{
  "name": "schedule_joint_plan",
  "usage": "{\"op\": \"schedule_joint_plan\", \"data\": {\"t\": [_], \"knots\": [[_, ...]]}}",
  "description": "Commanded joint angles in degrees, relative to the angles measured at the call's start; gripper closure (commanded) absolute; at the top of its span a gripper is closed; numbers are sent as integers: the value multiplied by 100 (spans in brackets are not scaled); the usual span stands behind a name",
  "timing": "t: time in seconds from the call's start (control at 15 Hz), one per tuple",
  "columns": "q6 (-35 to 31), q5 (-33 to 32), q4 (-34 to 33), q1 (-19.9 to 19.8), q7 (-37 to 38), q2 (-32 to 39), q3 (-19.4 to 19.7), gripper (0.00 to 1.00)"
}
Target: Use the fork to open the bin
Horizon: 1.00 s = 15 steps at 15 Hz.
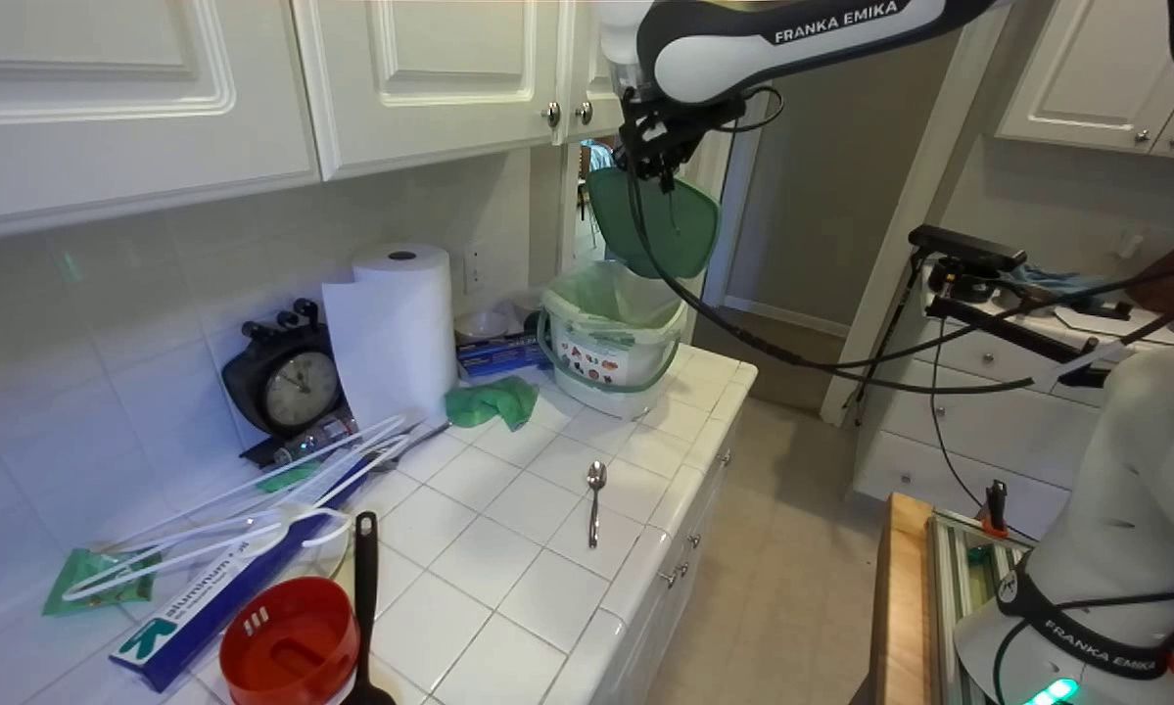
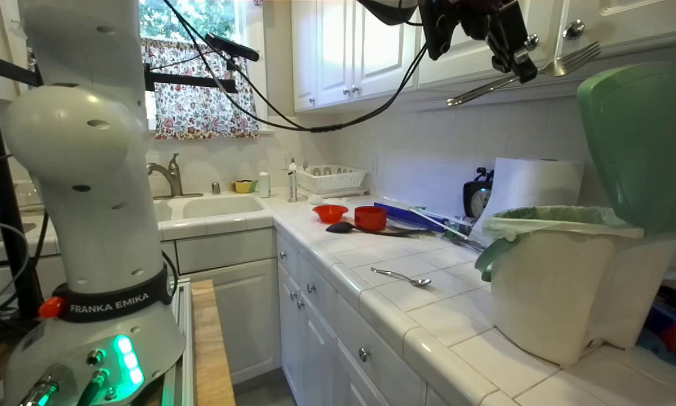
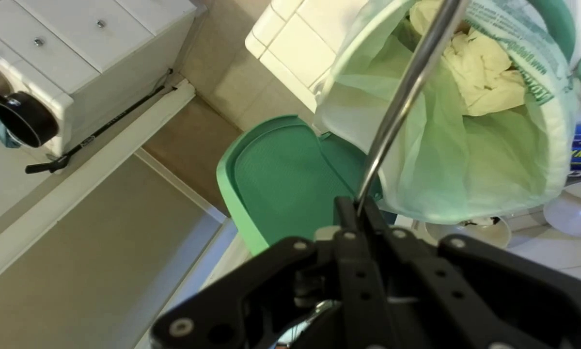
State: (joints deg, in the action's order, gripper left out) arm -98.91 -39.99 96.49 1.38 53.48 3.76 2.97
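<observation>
Read FRANKA EMIKA in white capitals along the smooth black-and-white arm (image 1: 743, 64), and again on the dark band (image 2: 112, 304) low on it. Made out "aluminum" on the long blue-and-white box (image 1: 210, 612) at the near left of the tiled counter (image 1: 518, 548) in an exterior view, just beside a glossy red cup (image 1: 288, 627). Saw a label (image 1: 594, 362) of small coloured pictures on the bin (image 1: 643, 352), a squat white tub farther along, right of the paper towel roll (image 1: 405, 333). Noted the rounded green lid (image 2: 642, 152) standing raised, and a thin, crinkled, pale-green liner (image 3: 431, 160) with printing hard to read for certain. Found the black hand (image 3: 359, 209) clamped on the fork (image 2: 566, 64), slim and shiny metal, well above the counter and near the lid, tilted, with tines up and to the right in an exterior view. Spotted a silver spoon (image 1: 594, 501) lying on the counter, nearer than the bin in an exterior view.
</observation>
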Motion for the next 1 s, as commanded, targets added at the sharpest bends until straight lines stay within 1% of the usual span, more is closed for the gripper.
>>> {"op": "schedule_joint_plan", "data": {"t": [0.0, 0.2, 0.4, 0.6, 0.8, 0.93], "knots": [[-323, 9, 456, 67, 168, -101, -187, 97], [-544, -42, 811, 200, 469, -103, -373, 97], [-1067, -12, 1244, 291, 748, -48, -504, 97], [-1731, 37, 1641, 338, 890, 18, -571, 98], [-2686, 132, 2062, 295, 945, 83, -550, 98], [-3492, 157, 2298, 249, 861, 182, -500, 98]]}}
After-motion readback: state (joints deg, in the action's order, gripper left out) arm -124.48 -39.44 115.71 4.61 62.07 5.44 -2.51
